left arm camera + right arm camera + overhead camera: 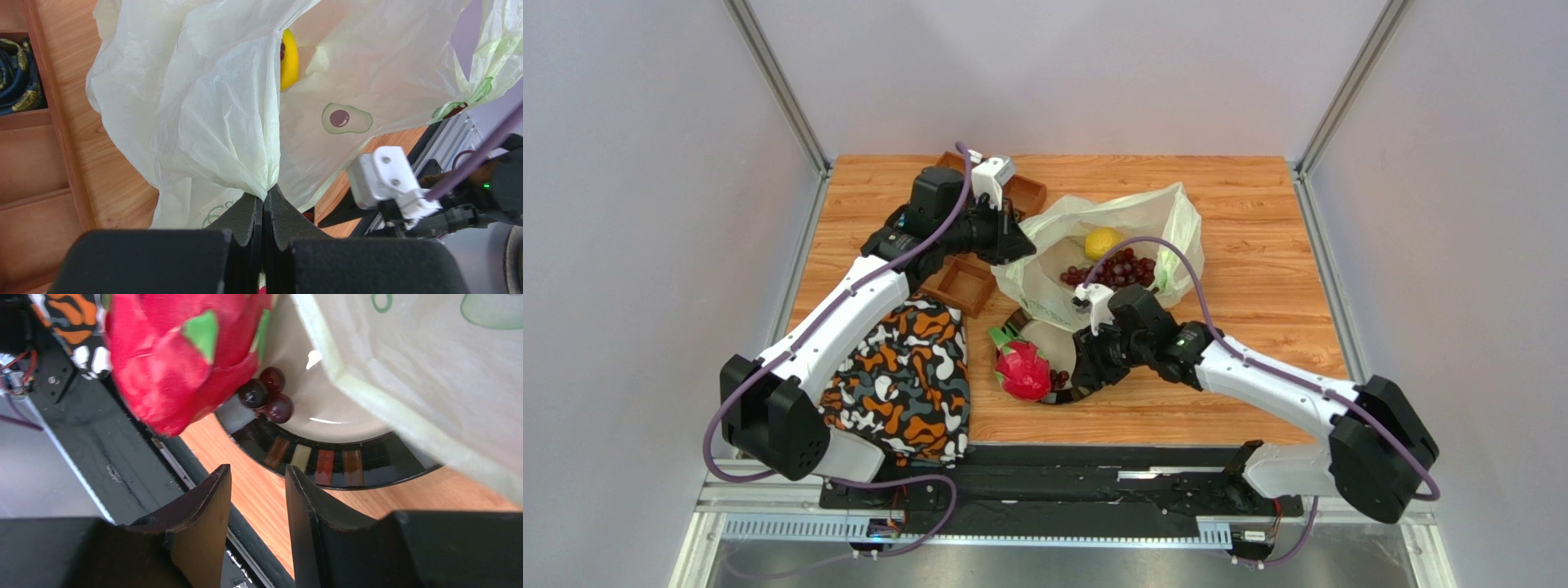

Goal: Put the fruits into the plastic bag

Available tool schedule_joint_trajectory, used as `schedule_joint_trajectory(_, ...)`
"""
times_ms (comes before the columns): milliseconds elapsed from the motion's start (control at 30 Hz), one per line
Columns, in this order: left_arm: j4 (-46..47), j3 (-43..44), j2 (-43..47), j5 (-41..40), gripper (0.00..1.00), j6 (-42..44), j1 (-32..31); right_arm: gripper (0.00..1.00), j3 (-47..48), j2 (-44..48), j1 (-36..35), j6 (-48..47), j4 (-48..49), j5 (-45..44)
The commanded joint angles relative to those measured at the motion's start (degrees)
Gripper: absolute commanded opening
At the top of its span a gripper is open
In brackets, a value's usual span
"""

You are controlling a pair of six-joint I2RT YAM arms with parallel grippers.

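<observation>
Pale plastic bag point(215, 110) pinched between left fingers point(242, 219), right fingers point(205, 520) apart and empty near dragon fruit point(178, 355).

You have a wooden tabletop point(1259, 221), grain running left to right. Plain pale grey walls point(634, 184) close it on three sides; aluminium posts point(778, 83) stand at both back corners. Light even, soft.

- bag point(202, 104): thin translucent plastic film, crinkled, softly shiny.
- table point(1259, 245): wood grain, smooth satin finish.
- tray point(37, 159): brown wood, matt.
- plate point(319, 410): glazed inside, glossy with highlights; rim dark and shiny.
- grapes point(267, 395): smooth, glossy skins.
- dragon fruit point(172, 355): waxy, dull skin.
- cloth point(903, 380): printed fabric, matt.
- left fingers point(242, 217): black, matt, foam-like.
- right fingers point(199, 527): black, smooth, faint sheen.
</observation>
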State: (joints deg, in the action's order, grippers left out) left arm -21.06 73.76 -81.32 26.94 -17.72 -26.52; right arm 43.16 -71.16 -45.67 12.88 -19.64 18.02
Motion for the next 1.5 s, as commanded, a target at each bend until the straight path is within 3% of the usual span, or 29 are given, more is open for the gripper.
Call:
schedule_joint_trajectory(0,1.81,-0.37,1.51,1.19,0.0,-0.65,0.16,0.41,2.01,-5.47,-0.03,3.72,4.09,-2.99)
schedule_joint_trajectory(367,1.9,-0.46,1.95,0.75,0.0,-0.39,0.16,0.42,3.6,-11.28,0.58,5.58,7.68,-5.45)
schedule_joint_trajectory(1133,1.72,-0.37,1.69,0.75,0.0,-0.39,0.16,0.43,2.55,-16.12,0.58,3.81,14.27,1.05)
schedule_joint_trajectory(1467,1.64,-0.37,1.6,0.83,0.0,-0.39,0.16,0.34,1.84,-16.56,0.58,3.29,17.27,2.1)
